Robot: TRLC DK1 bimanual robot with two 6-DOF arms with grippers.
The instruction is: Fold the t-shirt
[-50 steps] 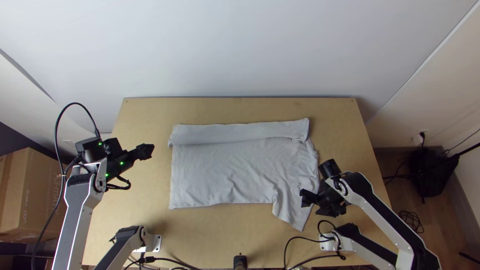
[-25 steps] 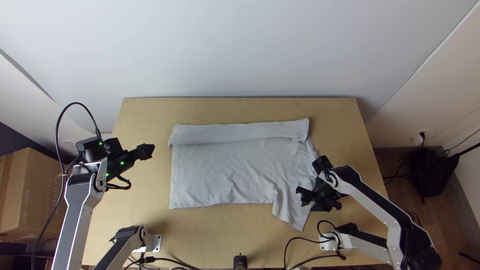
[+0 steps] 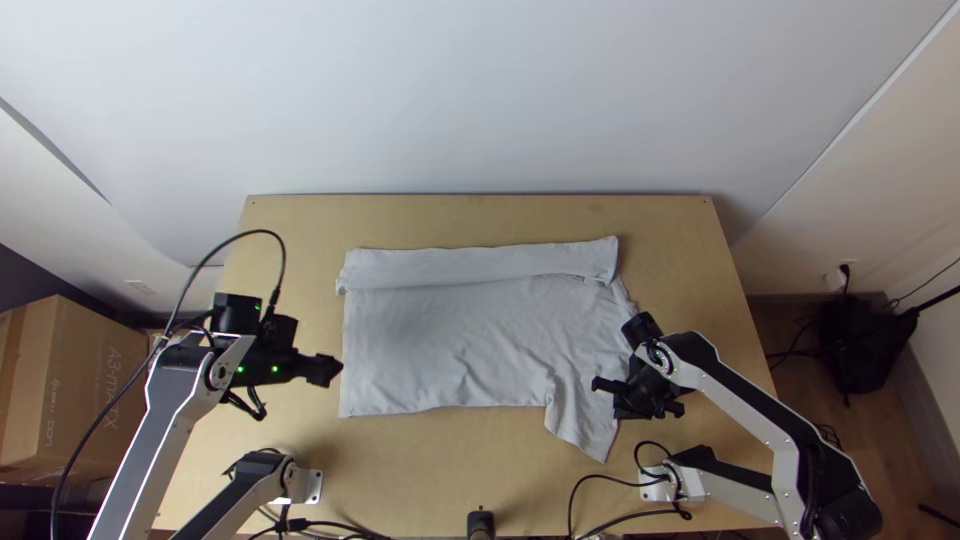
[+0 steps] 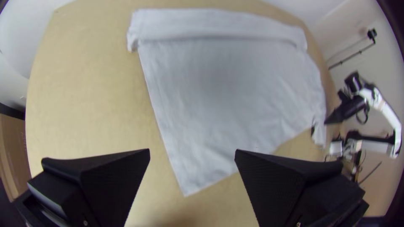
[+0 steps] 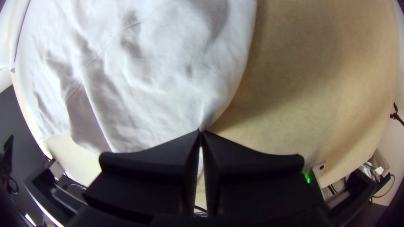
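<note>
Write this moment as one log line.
shirt: mostly spread, far strip folded over; left gripper: open, beside shirt; right gripper: shut on shirt's edge; folding: unfinished

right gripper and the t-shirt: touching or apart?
Touching. The right wrist view shows it: the right gripper has its fingers closed on an edge of the t-shirt, the cloth drawn to a point at the tips.

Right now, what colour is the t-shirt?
Plain light grey t-shirt, best seen in the top view.
</note>
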